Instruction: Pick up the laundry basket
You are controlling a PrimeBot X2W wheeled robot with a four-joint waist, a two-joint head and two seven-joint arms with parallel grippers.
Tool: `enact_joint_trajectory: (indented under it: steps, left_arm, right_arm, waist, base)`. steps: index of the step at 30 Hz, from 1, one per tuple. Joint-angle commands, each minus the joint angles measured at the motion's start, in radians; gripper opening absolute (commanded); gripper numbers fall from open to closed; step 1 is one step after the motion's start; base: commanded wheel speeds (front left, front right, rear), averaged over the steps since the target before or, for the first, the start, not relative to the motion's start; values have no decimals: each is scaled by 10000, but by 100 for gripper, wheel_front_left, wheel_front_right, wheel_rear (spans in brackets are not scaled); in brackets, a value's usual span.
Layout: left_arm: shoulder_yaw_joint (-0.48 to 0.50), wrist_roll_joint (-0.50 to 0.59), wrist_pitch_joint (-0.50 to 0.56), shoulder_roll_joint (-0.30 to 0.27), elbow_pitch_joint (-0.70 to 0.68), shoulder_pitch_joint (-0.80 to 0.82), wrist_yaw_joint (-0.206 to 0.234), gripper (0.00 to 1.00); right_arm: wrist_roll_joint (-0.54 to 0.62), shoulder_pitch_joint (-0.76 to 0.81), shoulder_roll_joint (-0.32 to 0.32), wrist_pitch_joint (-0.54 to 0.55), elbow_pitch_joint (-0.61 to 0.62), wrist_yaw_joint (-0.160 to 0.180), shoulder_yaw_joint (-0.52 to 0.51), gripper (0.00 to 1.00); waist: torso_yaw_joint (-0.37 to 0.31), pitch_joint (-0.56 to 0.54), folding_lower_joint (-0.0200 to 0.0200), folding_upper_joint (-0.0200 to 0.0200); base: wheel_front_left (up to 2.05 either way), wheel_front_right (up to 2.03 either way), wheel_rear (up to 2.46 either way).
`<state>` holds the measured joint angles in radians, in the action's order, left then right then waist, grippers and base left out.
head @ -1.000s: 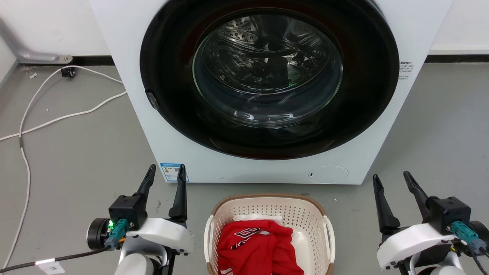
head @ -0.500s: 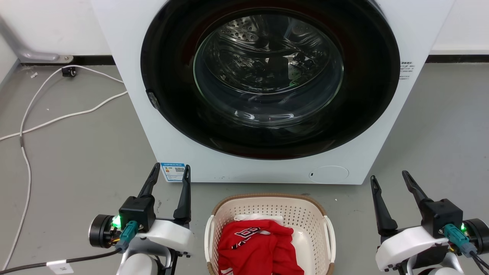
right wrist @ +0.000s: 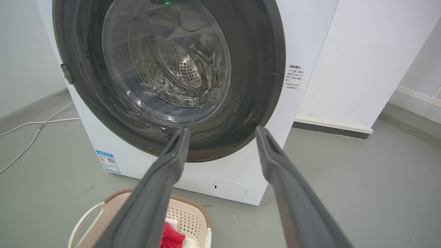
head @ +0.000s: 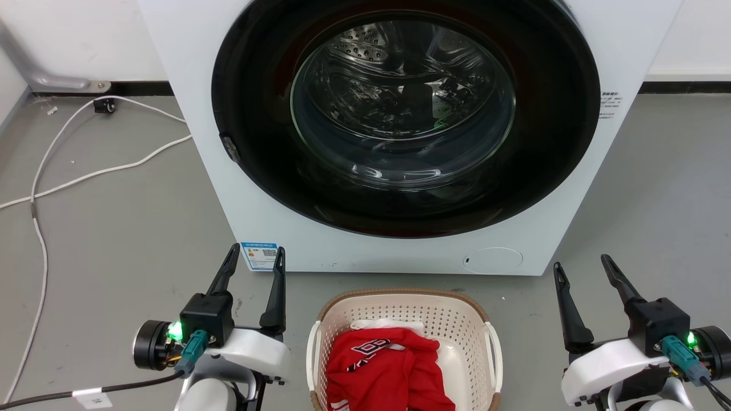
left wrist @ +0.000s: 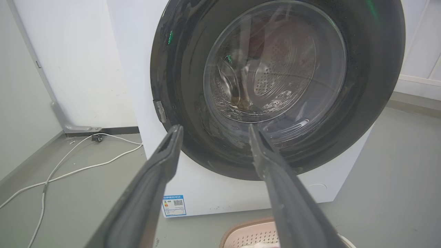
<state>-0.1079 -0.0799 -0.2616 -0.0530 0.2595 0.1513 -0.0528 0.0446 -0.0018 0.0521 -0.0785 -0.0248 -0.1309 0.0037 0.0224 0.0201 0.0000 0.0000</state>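
My L gripper (head: 256,249) lower left & R gripper (head: 581,262) lower right, fingers apart, flank laundry basket (head: 400,313) bottom centre, no contact.

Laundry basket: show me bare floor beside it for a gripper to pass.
Bare floor flanks the laundry basket: between its left handle and the left gripper, and between its right handle and the right gripper. Behind it is tighter: the washing machine stands close to the rim.

The head view's bottom edge cuts off the laundry basket (head: 400,313) at its near end; the sticker (head: 260,255) is illegible.
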Motion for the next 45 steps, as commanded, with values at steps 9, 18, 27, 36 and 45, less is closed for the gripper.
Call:
enact_joint_trajectory:
  steps: [9,18,27,36,45]
  left_arm:
    - [60,-5,-48,4,38,211,41,100]
    - [83,-207,-37,11,950,637,34,100]
    - [164,-563,-39,14,2710,1524,-62,100]
    - [237,-1002,-25,-125,4664,2837,-398,100]
    - [366,-1515,88,-344,6768,4601,-590,100]
  right_arm:
    - [-165,-199,-32,-9,-106,3,-53,100]
    - [-285,-735,-29,120,-904,3,7,100]
    - [-585,-1644,-26,280,-2504,3,158,100]
    - [-1016,-2846,-24,268,-4284,3,444,100]
    - [-1781,-4639,-21,117,-6539,3,1198,100]
  waist:
    - [-65,322,0,0]
    - [-217,1488,0,0]
    - [-432,2993,0,0]
    - [-668,4362,0,0]
    - [-853,5790,0,0]
  base:
    - [0,0,0]
    - [0,0,0]
    - [0,0,0]
    - [0,0,0]
    - [0,0,0]
